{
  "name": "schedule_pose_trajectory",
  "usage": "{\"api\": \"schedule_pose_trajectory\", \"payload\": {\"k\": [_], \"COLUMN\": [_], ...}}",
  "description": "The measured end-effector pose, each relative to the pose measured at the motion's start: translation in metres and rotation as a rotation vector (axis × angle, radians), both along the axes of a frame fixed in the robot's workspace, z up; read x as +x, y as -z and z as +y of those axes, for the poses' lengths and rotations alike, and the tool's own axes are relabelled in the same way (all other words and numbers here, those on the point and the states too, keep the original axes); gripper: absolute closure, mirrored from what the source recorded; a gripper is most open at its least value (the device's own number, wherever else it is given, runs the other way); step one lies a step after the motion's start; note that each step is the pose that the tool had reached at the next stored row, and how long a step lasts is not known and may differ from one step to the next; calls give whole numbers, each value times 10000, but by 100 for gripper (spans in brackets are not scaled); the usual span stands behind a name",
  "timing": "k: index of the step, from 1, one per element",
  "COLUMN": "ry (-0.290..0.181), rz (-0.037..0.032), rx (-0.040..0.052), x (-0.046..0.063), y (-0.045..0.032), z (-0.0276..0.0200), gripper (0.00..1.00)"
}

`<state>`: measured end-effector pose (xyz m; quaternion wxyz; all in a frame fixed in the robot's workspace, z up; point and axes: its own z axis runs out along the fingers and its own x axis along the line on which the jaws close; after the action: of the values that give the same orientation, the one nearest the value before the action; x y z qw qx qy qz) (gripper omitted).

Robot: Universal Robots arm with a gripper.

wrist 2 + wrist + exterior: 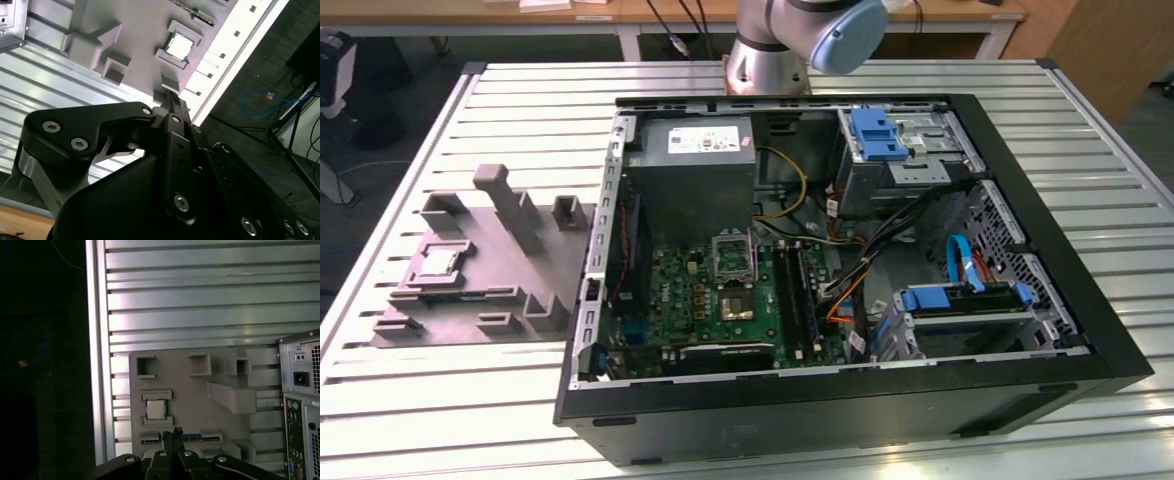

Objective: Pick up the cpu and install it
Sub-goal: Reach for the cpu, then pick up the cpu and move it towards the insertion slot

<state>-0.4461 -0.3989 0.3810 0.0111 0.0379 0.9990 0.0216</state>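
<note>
Gripper (174, 433) clenched, empty, near the cpu (155, 409) seated in its tray (195, 412).
Risk: descending while clenched would likely strike the chip.

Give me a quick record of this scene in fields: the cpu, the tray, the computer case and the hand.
cpu: lying flat in a recess of the grey tray, not picked up
grey tray: on the slatted table, at the exterior view's left of the computer case
computer case: lying open, green motherboard showing inside
hand: apart from the cpu
</note>
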Motion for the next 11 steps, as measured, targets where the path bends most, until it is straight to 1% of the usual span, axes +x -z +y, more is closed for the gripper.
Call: {"api": "schedule_pose_trajectory", "payload": {"k": [5,11], "ry": [0,0], "rz": [1,1], "rx": [0,0], "x": [-90,-99], "y": [5,5], "z": [0,0], "gripper": [89,89]}}
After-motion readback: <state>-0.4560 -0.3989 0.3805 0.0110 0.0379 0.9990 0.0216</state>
